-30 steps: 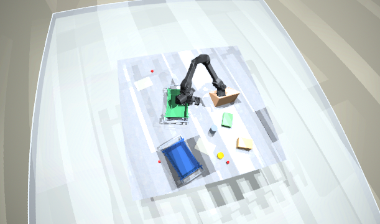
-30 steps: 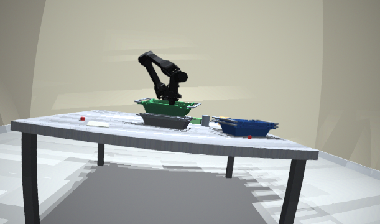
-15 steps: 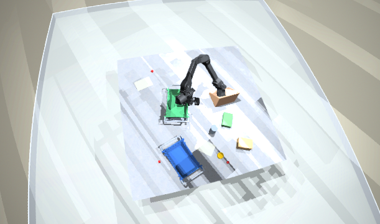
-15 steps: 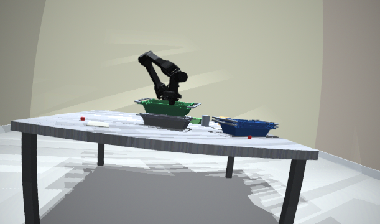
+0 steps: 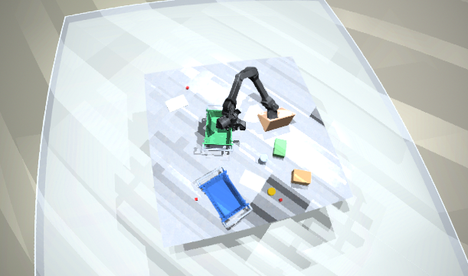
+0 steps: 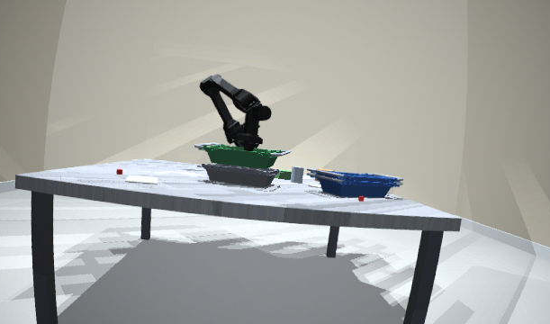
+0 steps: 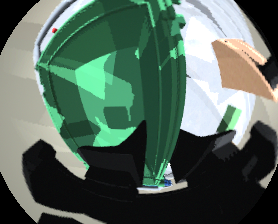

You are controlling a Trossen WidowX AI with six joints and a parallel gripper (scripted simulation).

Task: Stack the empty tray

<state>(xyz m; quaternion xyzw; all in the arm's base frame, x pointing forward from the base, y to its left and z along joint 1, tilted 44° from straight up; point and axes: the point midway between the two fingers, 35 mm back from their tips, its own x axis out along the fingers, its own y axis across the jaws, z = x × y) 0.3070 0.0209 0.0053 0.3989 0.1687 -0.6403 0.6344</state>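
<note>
A green tray [image 5: 218,139] [image 6: 243,158] [image 7: 105,85] hangs or rests level right above a dark grey tray [image 6: 239,176]; whether they touch is unclear. The green tray looks empty, and its wire bars stick out over its ends. The grey tray stands on the table; its load is hidden under the green one, and the position of its bars is not clear. My gripper [image 5: 231,124] [image 6: 249,148] [image 7: 151,121] is shut on the green tray's long side wall, from above.
A blue tray [image 5: 224,195] [image 6: 356,186] with wire bars stands nearer the front. A tan open box [image 5: 276,123] surrounds the arm's base. A green block [image 5: 279,148], a grey cylinder [image 5: 263,159] [image 6: 297,175], an orange block [image 5: 301,177] and a yellow disc [image 5: 271,191] lie about.
</note>
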